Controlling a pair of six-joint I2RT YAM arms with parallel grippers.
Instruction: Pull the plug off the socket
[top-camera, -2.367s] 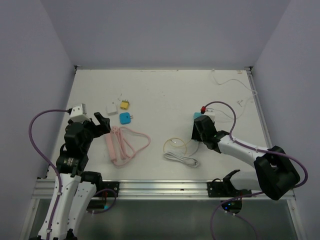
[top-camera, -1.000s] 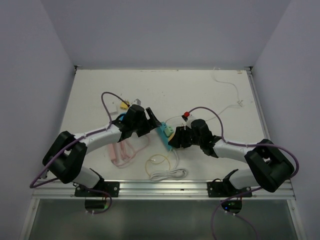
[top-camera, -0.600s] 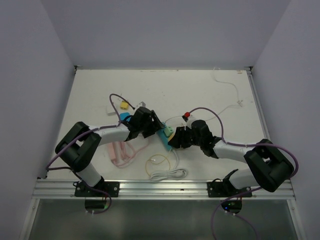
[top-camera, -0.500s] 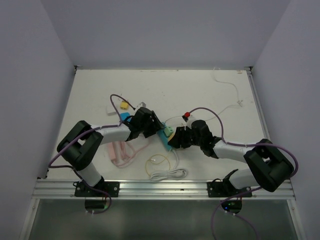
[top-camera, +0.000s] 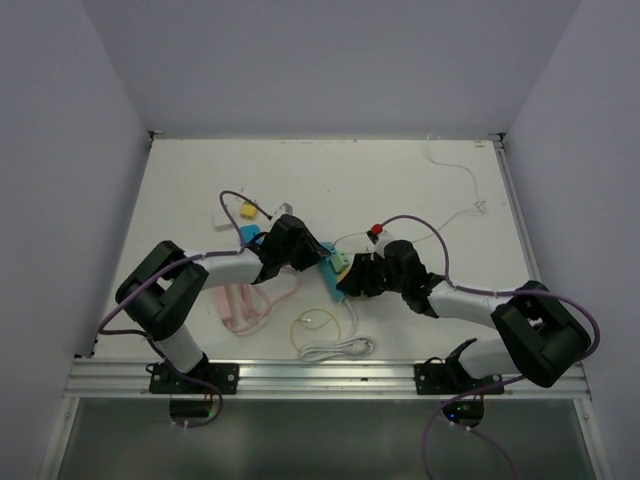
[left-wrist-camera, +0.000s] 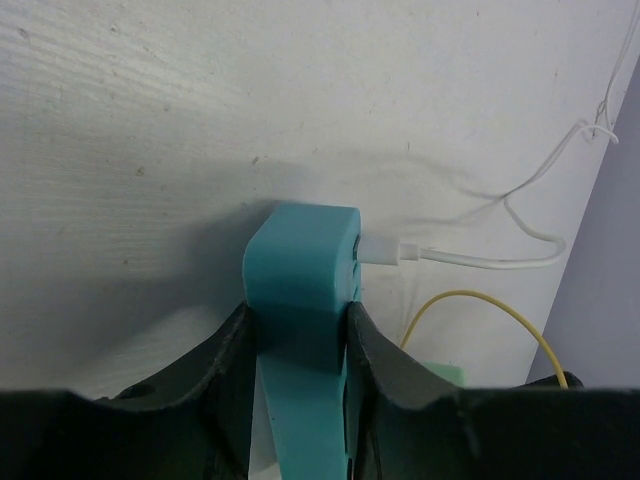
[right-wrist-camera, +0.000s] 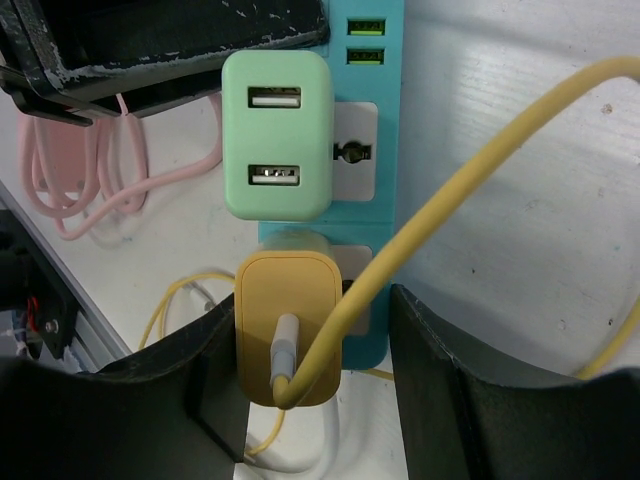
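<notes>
A teal socket strip (top-camera: 330, 272) lies mid-table, carrying a mint green plug (right-wrist-camera: 276, 135) and a yellow plug (right-wrist-camera: 288, 335) with a yellow cable (right-wrist-camera: 480, 170). My left gripper (left-wrist-camera: 298, 318) is shut on the strip's far end (left-wrist-camera: 300, 260), both fingers pressed on its sides; a white cable (left-wrist-camera: 385, 250) enters that end. My right gripper (right-wrist-camera: 312, 310) is closed on the strip's near end, by the yellow plug. Its left finger (right-wrist-camera: 215, 350) is against the plug and its right finger (right-wrist-camera: 430, 340) is against the strip. In the top view the left gripper (top-camera: 318, 255) and right gripper (top-camera: 352, 283) face each other across the strip.
A pink cable (top-camera: 240, 300) lies left of the strip. A yellow cable loop (top-camera: 318, 325) and a white cable coil (top-camera: 335, 348) lie near the front edge. Small yellow (top-camera: 245, 211), white (top-camera: 222, 222) and blue (top-camera: 247, 235) adapters sit behind my left arm. A thin white cable (top-camera: 470, 175) runs at the back right.
My left arm has reached in from the left and its fingers have closed on the strip's end. The right gripper and the strip have barely moved in the last second.
</notes>
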